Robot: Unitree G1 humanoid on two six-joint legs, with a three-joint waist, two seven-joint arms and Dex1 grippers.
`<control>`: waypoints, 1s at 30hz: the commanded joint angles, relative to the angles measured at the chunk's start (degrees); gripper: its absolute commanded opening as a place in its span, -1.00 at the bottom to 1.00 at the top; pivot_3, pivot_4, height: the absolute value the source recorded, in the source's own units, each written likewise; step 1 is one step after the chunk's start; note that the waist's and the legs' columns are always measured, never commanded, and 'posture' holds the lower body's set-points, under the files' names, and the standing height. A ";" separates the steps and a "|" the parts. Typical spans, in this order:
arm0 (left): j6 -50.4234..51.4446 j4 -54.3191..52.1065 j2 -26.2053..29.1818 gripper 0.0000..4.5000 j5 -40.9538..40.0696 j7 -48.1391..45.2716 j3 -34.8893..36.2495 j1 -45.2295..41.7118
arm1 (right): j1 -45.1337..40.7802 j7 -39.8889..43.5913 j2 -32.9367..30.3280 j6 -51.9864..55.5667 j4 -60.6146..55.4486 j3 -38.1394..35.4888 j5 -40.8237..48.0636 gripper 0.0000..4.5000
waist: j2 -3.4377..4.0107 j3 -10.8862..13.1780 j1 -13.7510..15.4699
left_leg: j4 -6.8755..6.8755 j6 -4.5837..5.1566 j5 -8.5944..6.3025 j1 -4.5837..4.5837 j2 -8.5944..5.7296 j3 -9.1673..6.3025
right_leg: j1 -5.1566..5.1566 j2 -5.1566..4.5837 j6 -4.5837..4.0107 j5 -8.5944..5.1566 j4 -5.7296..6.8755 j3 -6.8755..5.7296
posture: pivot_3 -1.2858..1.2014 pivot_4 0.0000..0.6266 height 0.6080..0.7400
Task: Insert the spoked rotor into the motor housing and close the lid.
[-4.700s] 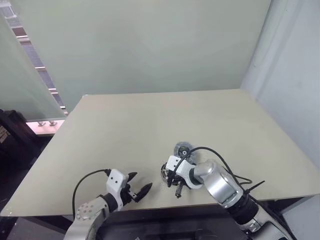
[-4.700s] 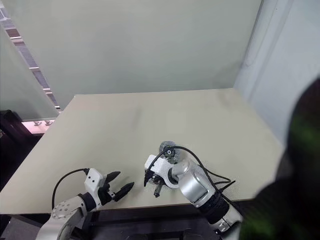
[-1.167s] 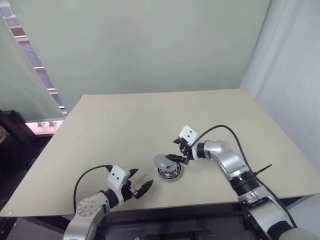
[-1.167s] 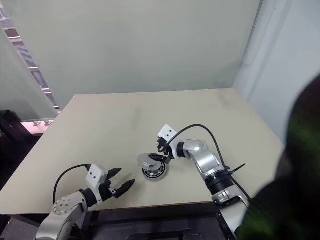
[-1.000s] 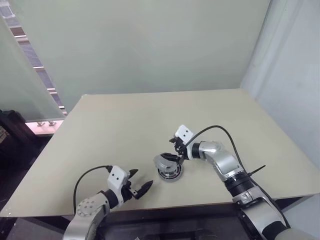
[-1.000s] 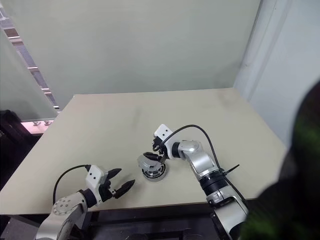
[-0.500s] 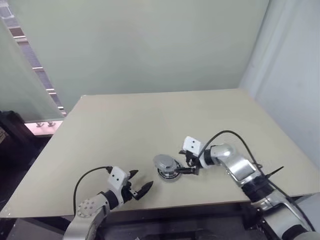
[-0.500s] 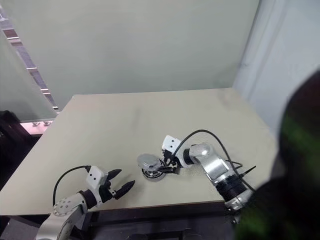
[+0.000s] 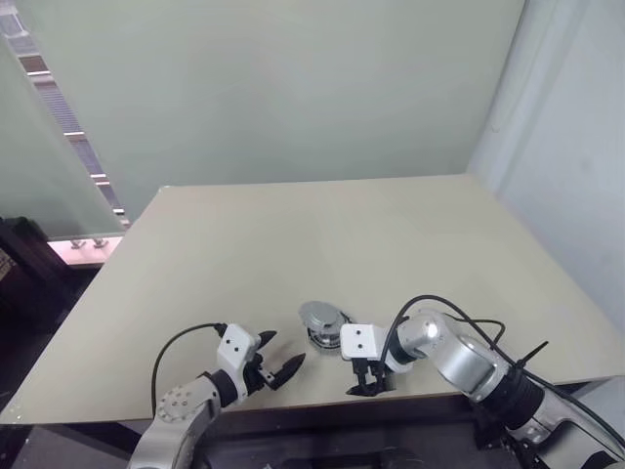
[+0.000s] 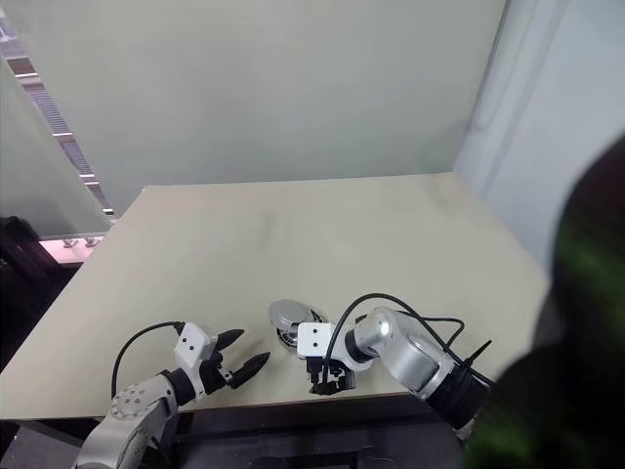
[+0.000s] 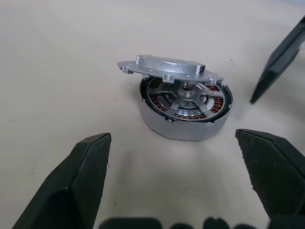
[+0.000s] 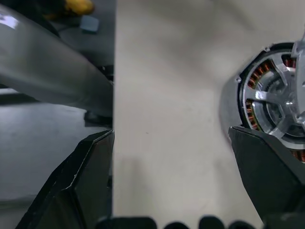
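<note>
Beige surface (image 9: 293,244), w/ the motor housing (image 11: 186,112) sitting near its near edge, about mid-width. You can see the copper windings round its rim and the spoked rotor (image 11: 187,97) already seated inside, silver spokes meeting at the hub. Lid (image 11: 169,69) isn't closed: it rests tilted on the housing's far rim, covering only the far part, the near part of the rotor exposed.

Your left gripper (image 9: 276,365) is released, fingers spread wide w/ nothing between them, hovering low over the near edge, left of the housing, pointing toward it.

Your right gripper (image 9: 367,385) is also released and empty, pointing down at the surface just near-right of the housing, beside it and not touching. One finger (image 12: 267,169) overlaps the housing's edge in the right wrist view.
</note>
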 commanded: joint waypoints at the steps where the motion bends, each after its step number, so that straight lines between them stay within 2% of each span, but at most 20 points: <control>1: -0.63 -1.33 0.28 1.00 0.02 -0.05 0.26 -0.65 | -2.30 -1.79 1.37 -1.50 1.09 -1.34 -1.24 0.86 | 0.00 0.00 -0.01 | 0.00 0.00 0.00 0.00 0.00 0.00 | 0.00 0.00 0.00 0.00 0.00 0.00 | 0.03 -1.00 1.00; 15: -0.68 -1.44 0.36 1.00 -0.07 0.44 0.86 -0.30 | -3.69 -5.97 5.37 -5.52 9.47 -0.42 -5.98 0.86 | -0.01 -0.01 -0.01 | -0.09 0.00 0.00 0.00 -0.01 -0.03 | -0.03 0.00 0.01 0.01 0.01 -0.01 | 0.03 -1.00 1.00; 18: -0.85 -1.43 0.31 1.00 -0.07 0.49 0.89 -0.27 | -3.27 -7.47 6.25 -5.71 10.65 -0.24 -7.59 0.59 | -0.01 -0.01 -0.02 | -0.09 0.00 0.00 0.02 0.00 -0.03 | -0.02 0.01 0.01 0.01 0.01 -0.01 | 0.03 -1.00 1.00; 20: -0.94 -1.34 0.26 1.00 -0.07 0.52 0.90 -0.34 | -3.06 -8.32 6.64 -5.74 11.15 -0.28 -8.49 0.32 | -0.01 -0.01 -0.03 | -0.08 0.00 0.00 0.04 0.01 -0.01 | -0.01 0.01 0.01 0.01 0.01 0.00 | 0.03 -1.00 1.00; 27: -1.05 -1.25 0.31 1.00 -0.11 0.45 0.94 -0.31 | -2.51 -9.55 7.17 -6.70 11.61 -1.30 -9.10 -0.81 | -0.01 -0.02 -0.02 | -0.09 0.00 0.00 0.09 0.02 -0.01 | 0.03 0.02 0.00 0.00 0.01 -0.01 | 0.03 -1.00 1.00; 29: -1.18 -1.22 0.28 1.00 -0.11 0.41 0.93 -0.23 | -2.29 -9.82 7.34 -7.16 11.59 -1.71 -9.01 -1.00 | -0.01 -0.01 0.01 | -0.09 0.00 0.00 0.09 0.02 -0.01 | 0.03 0.02 0.01 0.01 0.01 -0.01 | 0.03 -1.00 1.00; 30: -1.25 -1.21 0.27 1.00 -0.11 0.40 0.93 -0.19 | -2.24 -9.86 7.40 -7.22 11.54 -1.84 -9.01 -1.00 | -0.01 -0.01 0.01 | -0.09 0.00 0.00 0.09 0.01 -0.04 | 0.06 0.02 0.01 0.01 0.01 -0.02 | 0.03 -1.00 1.00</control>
